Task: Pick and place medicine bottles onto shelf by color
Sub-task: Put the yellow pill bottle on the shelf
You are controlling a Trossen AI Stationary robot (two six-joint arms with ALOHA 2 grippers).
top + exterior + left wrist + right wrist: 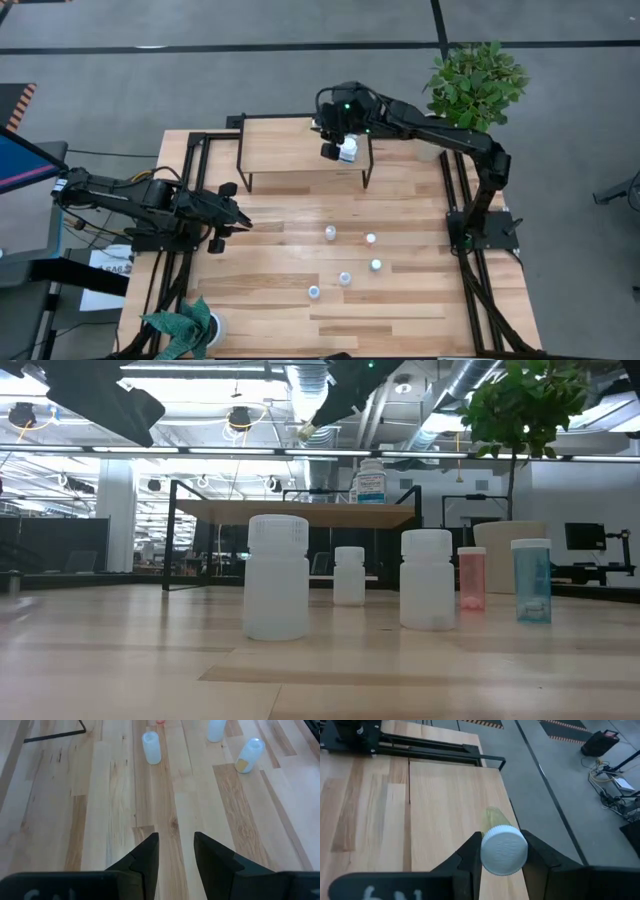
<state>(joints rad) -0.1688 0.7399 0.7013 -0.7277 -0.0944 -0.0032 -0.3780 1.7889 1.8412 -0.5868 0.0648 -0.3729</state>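
Note:
The shelf (pixel 300 145), a light-wood board on black legs, stands at the table's far side. A white bottle with a bluish label (pixel 369 482) stands upright on its right part (pixel 348 150). My right gripper (pixel 502 836) hovers over the shelf (pixel 450 810), shut on a bottle with a white ribbed cap and a pale yellowish body (pixel 496 817). Several small bottles stand on the table before the shelf (pixel 345 265), among them a pink one (pixel 471 577) and a blue one (pixel 531 580). My left gripper (pixel 176 845) is only slightly open and empty at the table's left (pixel 243 222). My right gripper pinches the bottle's white cap (pixel 503 851) between its two fingers, one on each side. The fingers slant down toward the table's left, and the bottle lies along them, bottom end forward. In the low view its pale bottom end (pixel 310 430) shows tilted, clear above the shelf board.
A big potted plant (pixel 476 82) stands at the table's far right corner, a smaller one in a white pot (pixel 190 325) at the near left. The shelf's black legs (pixel 368 175) reach down to the table. Bare wood lies between my left gripper and the bottles.

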